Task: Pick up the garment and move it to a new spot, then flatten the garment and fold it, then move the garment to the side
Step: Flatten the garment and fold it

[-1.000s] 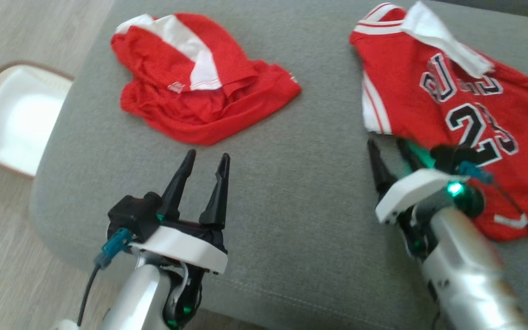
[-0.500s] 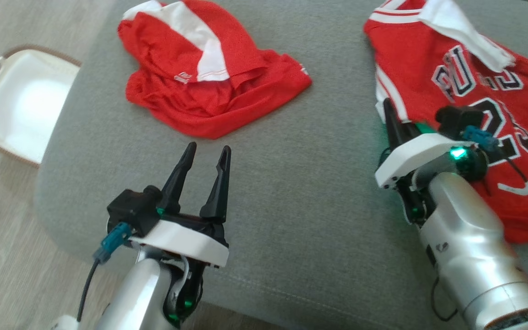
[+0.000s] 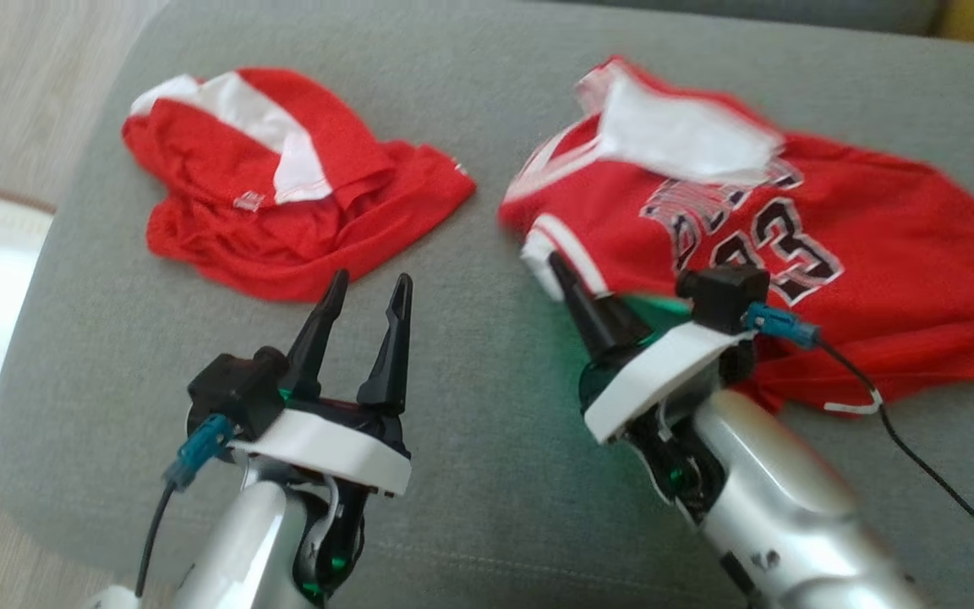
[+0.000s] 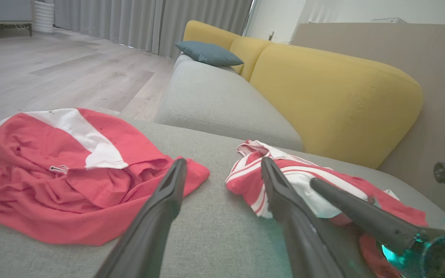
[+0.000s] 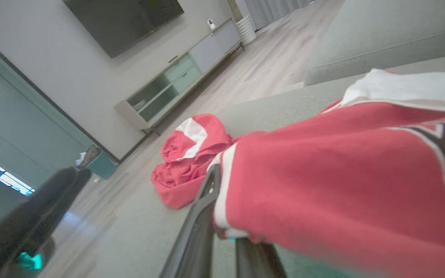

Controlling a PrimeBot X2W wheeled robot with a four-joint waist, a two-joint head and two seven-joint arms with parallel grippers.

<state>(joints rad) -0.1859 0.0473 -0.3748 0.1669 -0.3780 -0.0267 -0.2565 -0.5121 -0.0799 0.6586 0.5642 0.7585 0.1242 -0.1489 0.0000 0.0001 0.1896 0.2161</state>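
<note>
Jersey (image 3: 834,220): lies spread and rumpled on the grey sofa (image 3: 487,440) seat, right of centre in the head view, number side up. Judged light, thin and limp, so it should drape and trail when lifted. It is not fragile but likely slick, so a pinch needs a doubled or trimmed edge. The white-trimmed edge at its near left is a sound hold, and a second corner would be wanted for flattening. Right gripper (image 3: 559,266): closed on that trimmed edge, fingers raised above the seat, forearm slanting in from the lower right. Left gripper (image 3: 371,279): jaws apart, holding nothing, fingers pointing at a second red garment (image 3: 284,220) and just short of it.
</note>
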